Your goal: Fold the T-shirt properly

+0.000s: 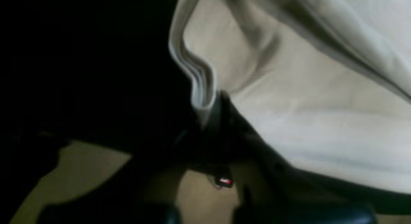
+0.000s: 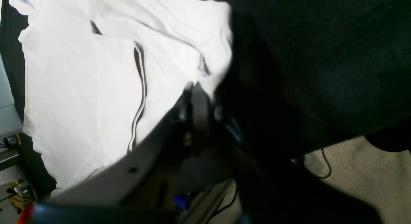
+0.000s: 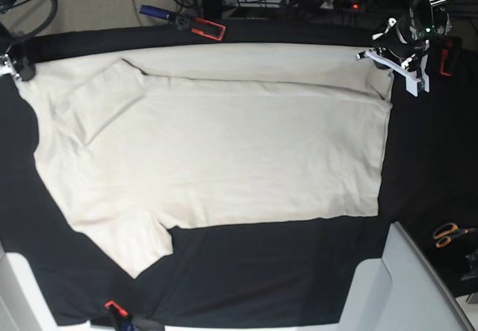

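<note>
Your T-shirt (image 3: 224, 152) lies spread across the table cloth (image 3: 261, 271), far strip folded over.

From the base view, you have its hem toward the right and its sleeves toward the left. Scissors (image 3: 450, 234) sit well apart at the right edge; a clamp (image 3: 183, 19) lies behind the far edge.

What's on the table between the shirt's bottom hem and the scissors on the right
Only bare black table cloth lies between the T-shirt hem and the scissors, as the base view shows.
</note>
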Tool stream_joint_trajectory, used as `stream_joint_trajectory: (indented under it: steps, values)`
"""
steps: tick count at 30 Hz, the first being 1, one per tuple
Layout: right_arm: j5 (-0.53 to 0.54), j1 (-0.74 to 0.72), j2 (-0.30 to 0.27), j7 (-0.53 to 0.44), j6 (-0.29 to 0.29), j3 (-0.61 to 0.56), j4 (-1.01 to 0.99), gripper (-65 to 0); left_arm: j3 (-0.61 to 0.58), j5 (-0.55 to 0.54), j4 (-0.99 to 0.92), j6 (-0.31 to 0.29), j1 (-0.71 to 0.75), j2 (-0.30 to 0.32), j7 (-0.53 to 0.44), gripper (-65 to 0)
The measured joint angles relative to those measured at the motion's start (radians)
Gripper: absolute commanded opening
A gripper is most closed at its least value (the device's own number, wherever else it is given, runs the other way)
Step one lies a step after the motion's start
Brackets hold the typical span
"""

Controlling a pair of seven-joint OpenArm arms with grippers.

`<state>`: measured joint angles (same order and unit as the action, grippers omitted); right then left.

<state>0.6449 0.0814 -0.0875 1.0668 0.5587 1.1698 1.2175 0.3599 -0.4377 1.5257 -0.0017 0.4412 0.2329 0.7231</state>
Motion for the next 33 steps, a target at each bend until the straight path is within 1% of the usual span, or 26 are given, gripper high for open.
stream_joint_trajectory:
  steps: [2,3,4,5,7,10,14,16,20,26,29,31,33]
  values:
    - [0.0,0.0,0.0,-0.004,0.0,0.0,0.0,-40.2,0.0,0.04,0.013,0.004,0.0,0.0,-0.001,-52.2]
    - [0.0,0.0,0.003,-0.008,0.0,0.002,0.0,-33.6,0.007,0.06,0.014,0.006,-0.002,-0.003,-0.002,-48.9]
    - [0.002,-0.003,0.011,-0.01,0.0,0.014,0.0,-28.8,0.024,0.077,0.013,0.004,-0.003,-0.012,-0.003,-46.9]
    - [0.002,-0.008,0.024,-0.01,0.0,0.043,0.002,-26.1,0.045,0.097,0.013,0.006,-0.003,-0.026,-0.005,-45.1]
    - [0.001,-0.005,0.044,-0.007,0.0,0.082,0.004,-25.4,0.066,0.147,0.012,0.011,0.0,-0.045,-0.003,-43.3]
    - [-0.014,0.005,0.042,0.0,-0.001,0.088,0.004,-25.4,0.073,0.195,0.013,0.013,0.003,-0.061,-0.003,-42.0]
    - [0.003,-0.006,0.038,-0.007,0.0,0.088,0.005,-25.4,0.075,0.229,0.009,0.009,0.0,-0.066,-0.004,-42.0]
    - [0.001,-0.005,0.038,-0.007,-0.001,0.092,0.005,-25.4,0.106,0.218,0.008,0.001,0.008,-0.066,-0.004,-42.0]
    - [-0.003,0.0,0.034,-0.012,-0.001,0.095,0.005,-25.4,0.177,0.228,0.008,0.011,0.014,-0.065,-0.002,-42.0]
    - [-0.003,-0.003,0.032,-0.012,-0.001,0.095,0.005,-25.4,0.216,0.227,0.009,0.008,0.019,-0.067,-0.002,-42.0]
    - [-0.003,-0.003,0.031,-0.02,-0.001,0.095,0.006,-25.4,0.258,0.225,0.012,0.009,0.019,-0.069,-0.001,-42.0]
    - [-0.016,-0.002,0.024,-0.04,-0.002,0.094,0.033,-25.4,0.299,0.227,0.02,0.009,0.015,-0.069,0.001,-42.0]
    - [-0.017,-0.004,0.002,-0.057,-0.009,0.091,0.072,-25.2,0.335,0.229,0.045,0.009,0.013,-0.066,0.003,-42.3]
